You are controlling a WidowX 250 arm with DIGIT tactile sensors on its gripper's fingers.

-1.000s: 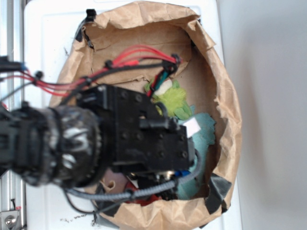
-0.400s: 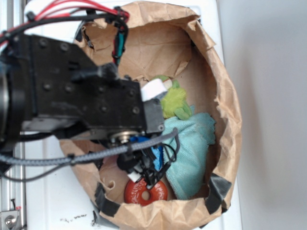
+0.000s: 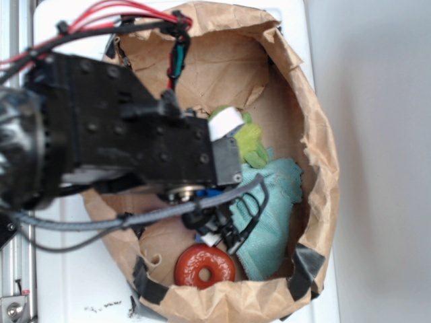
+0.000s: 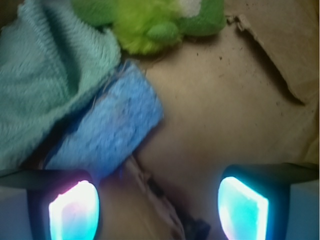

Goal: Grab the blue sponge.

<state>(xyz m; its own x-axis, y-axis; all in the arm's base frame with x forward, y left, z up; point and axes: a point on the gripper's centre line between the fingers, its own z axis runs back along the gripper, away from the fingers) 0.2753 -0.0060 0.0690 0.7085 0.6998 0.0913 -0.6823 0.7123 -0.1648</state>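
Gripper (image 4: 159, 207): seen in the wrist view with its two glowing fingers (image 4: 73, 210) spread wide and nothing held between them; in the exterior view the fingertips were hidden under the black arm and cables.
Blue sponge (image 4: 107, 131): found lying flat on the brown paper floor, ahead of the one finger and apart from it; one long edge was tucked against the teal cloth. In the exterior view only a thin blue sliver (image 3: 213, 193) could be made out beneath the arm.
Teal cloth (image 4: 42, 80): bunched beside the sponge, cut off by the edge of the wrist picture; in the exterior view it was partly crossed by a black cable loop.
Green plush toy (image 4: 155, 22): seen beyond the sponge, its top cut off in the wrist view; in the exterior view it was half covered by the arm.
Red ring (image 3: 204, 266): visible in the exterior view near the bag's lower rim, its upper edge clear of the dangling cables.
Paper bag (image 3: 316, 155): rolled open around everything; its left side was hidden by the arm.
Arm (image 3: 114, 138): blurred and close to the camera, covering much of the bag.
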